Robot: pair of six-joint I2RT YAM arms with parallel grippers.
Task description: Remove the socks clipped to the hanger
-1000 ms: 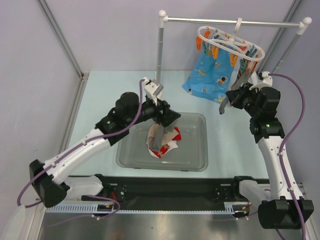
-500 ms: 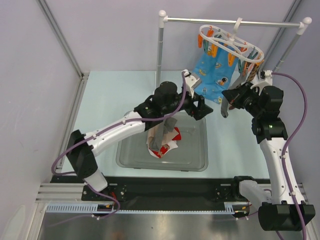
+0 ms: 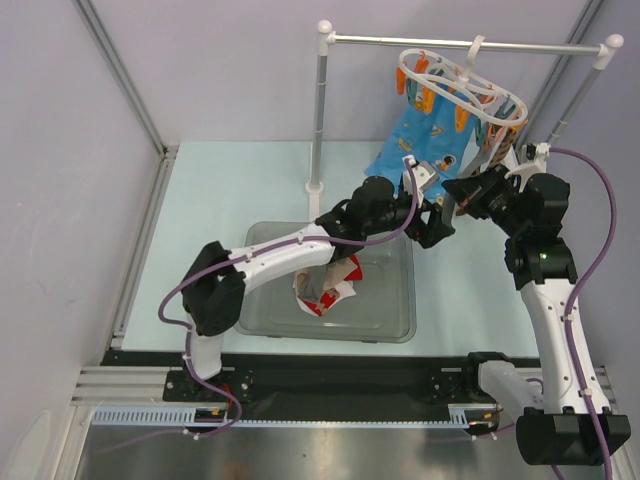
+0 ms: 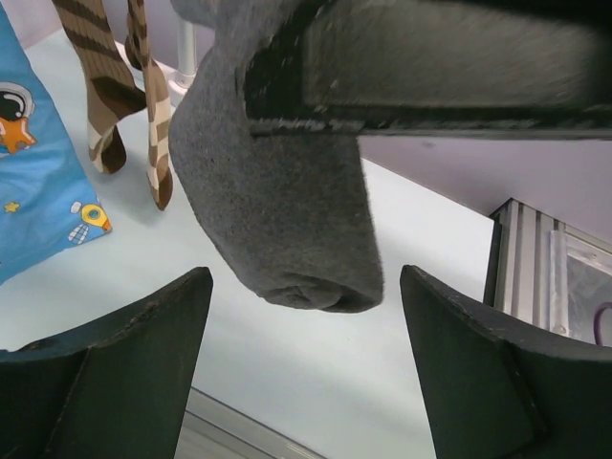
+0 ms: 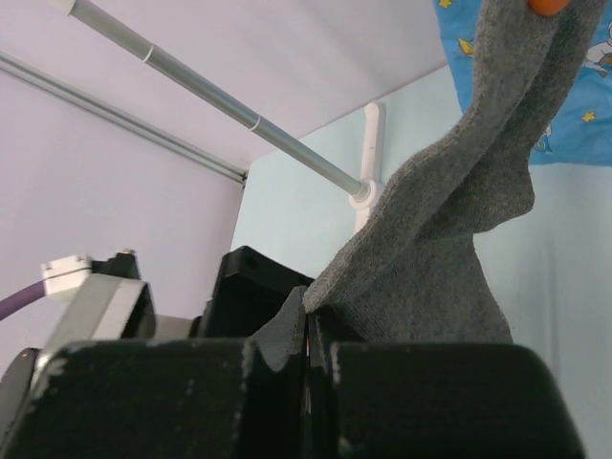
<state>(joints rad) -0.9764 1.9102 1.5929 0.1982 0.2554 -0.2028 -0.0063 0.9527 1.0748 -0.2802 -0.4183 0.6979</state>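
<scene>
Right wrist: the right gripper (image 5: pixel 308 335) clamps the grey sock (image 5: pixel 449 239), pegged on the hanger (image 3: pixel 462 88); the left gripper (image 4: pixel 301 368) gapes around its toe. Next, pull it free downward.

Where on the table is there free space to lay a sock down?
Free: the table left of the tray, up to the stand post; also the tray's right half. Crowded: under the hanger, among the hanging socks.

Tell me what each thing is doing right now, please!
Left gripper: jaws open, holding nothing.
Right gripper: jaws shut on the grey sock.
Grey sock: pegged at its top, gripped lower down.
Blue cloth: hanging from the hanger.
Striped socks: hanging.
Hanger: hooked on the rail.
Tray: holding loose socks.
</scene>
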